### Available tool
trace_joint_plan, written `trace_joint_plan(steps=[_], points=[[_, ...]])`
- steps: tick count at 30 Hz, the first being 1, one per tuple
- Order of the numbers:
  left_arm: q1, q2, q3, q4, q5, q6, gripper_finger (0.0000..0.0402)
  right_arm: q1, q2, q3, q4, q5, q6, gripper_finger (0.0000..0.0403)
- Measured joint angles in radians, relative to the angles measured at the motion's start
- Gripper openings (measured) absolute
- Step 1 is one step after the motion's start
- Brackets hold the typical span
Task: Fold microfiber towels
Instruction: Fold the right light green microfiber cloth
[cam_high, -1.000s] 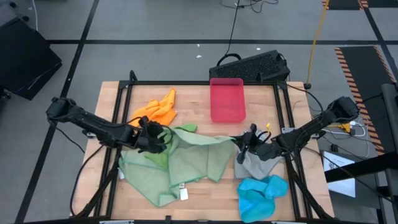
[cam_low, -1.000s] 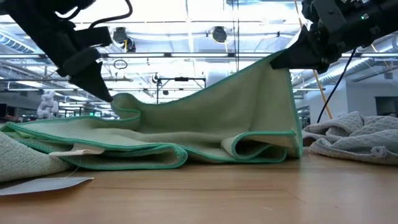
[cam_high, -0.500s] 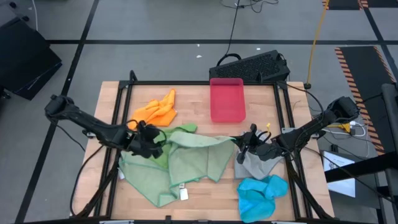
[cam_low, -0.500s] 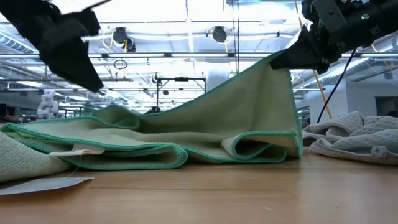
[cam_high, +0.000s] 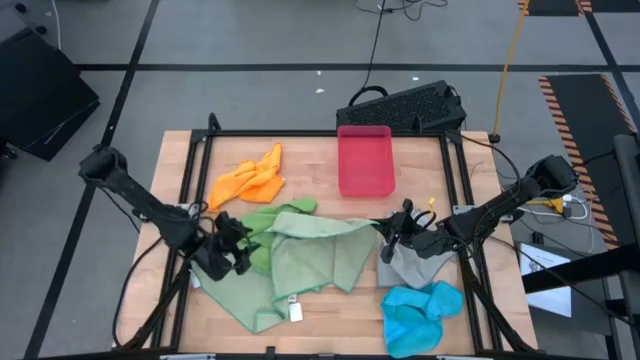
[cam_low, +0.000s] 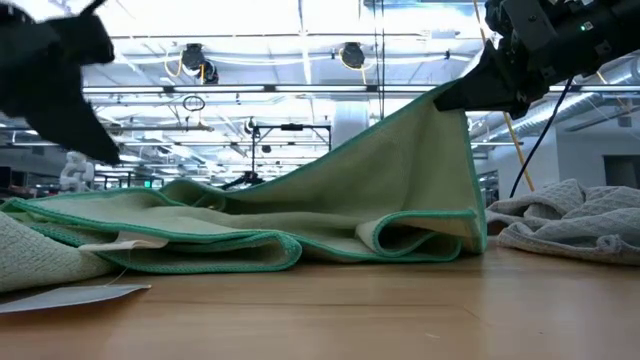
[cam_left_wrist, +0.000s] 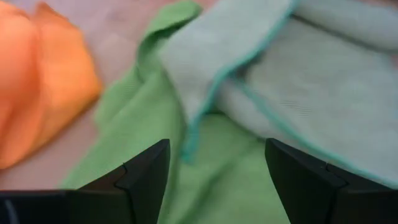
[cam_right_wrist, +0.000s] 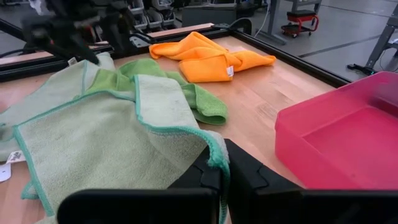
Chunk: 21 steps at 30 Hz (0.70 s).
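Near the table's middle, 1 corner of the pale sage green towel (cam_high: 320, 250) is being pinched and lifted by the right gripper (cam_high: 392, 233); its other corner is being left draped over the bright green towel (cam_high: 262, 222), with the left gripper (cam_high: 232, 252) spread apart, holding nothing.

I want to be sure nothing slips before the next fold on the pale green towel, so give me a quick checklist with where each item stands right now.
1. Right gripper jaws shut on a corner of the pale sage towel: ok.
2. That corner lifted off the table while the rest lies on it: ok.
3. Left gripper jaws open and holding nothing, over the bright green towel: ok.
4. Sage towel lying flat: not ok, it is rumpled and overlaps the bright green one.
5. Orange towel, grey towel, blue towel and pink tray apart from the sage towel's spread: ok.
6. Free corner for the left gripper located: cannot tell.
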Motion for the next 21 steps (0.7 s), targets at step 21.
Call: trace_joint_plan(steps=[21], points=[[0.268, 0.085, -0.147, 0.429, 0.121, 0.557, 0.0251, -0.038, 0.000, 0.000, 0.008, -0.053, -0.003, 0.0002]])
